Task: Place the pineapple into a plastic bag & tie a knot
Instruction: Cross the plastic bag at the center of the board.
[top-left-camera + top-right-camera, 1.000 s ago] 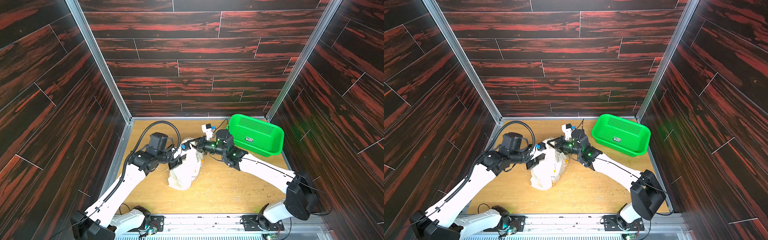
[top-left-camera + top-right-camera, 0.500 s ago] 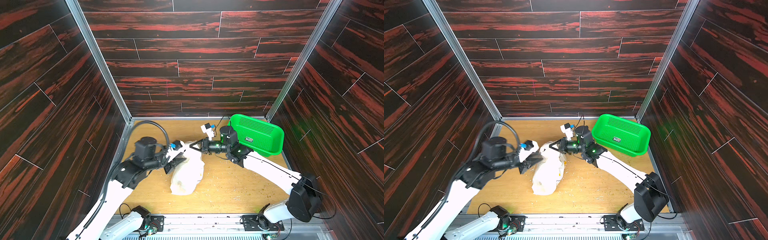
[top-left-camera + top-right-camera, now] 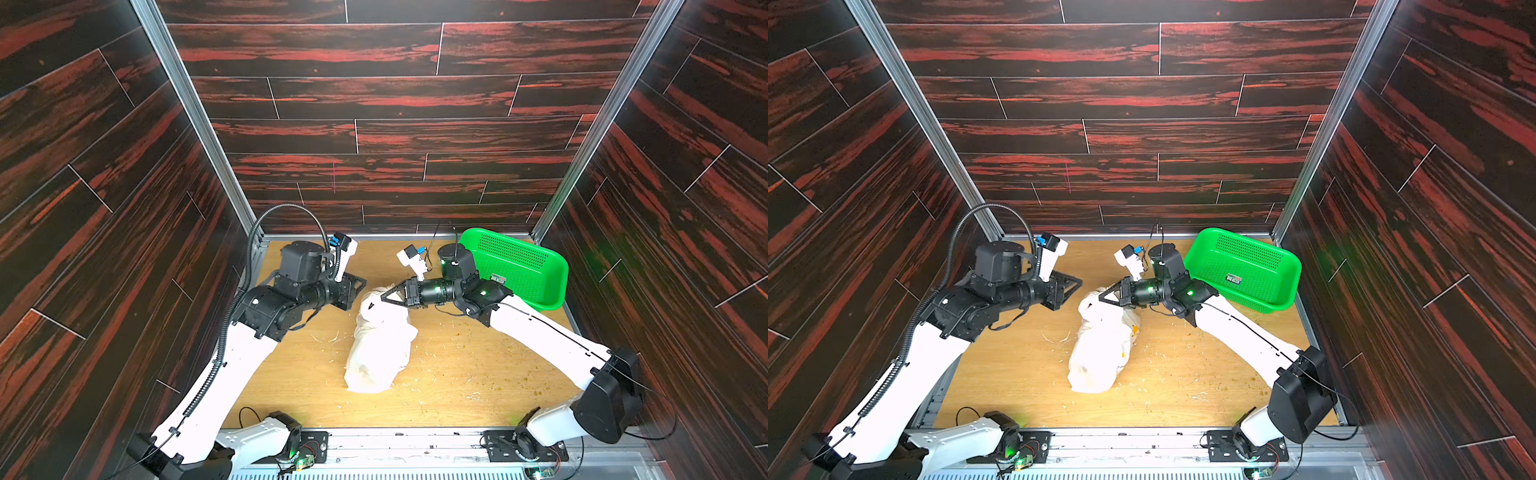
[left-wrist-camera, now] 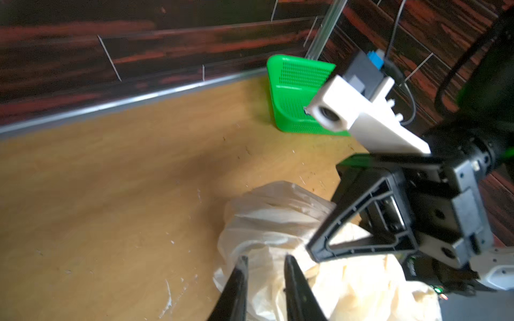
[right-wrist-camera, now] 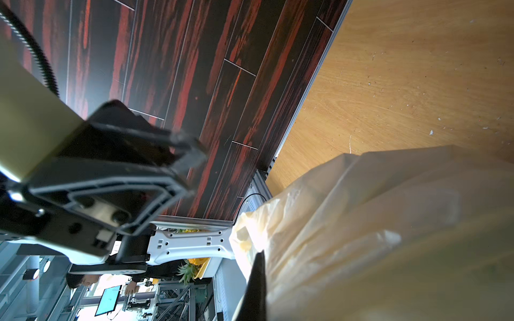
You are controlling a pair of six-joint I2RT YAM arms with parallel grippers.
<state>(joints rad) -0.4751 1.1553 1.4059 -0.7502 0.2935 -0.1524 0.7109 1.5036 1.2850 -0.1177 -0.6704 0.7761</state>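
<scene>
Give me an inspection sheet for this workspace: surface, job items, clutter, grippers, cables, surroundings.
Surface: wooden tabletop, strewn with pale and greenish flecks.
Job's things: plastic bag lies bulging mid-table; contents hidden; no finished knot made out.
Clutter: green basket at the far right corner, nothing seen in it but a small label.
Grippers: right gripper shut on the bag's far end; left gripper slightly open, close by that end, holding nothing.
Cables: black ribbed conduit arches over the left arm.
Surroundings: dark red-streaked panel walls on three sides, metal posts at the corners.
</scene>
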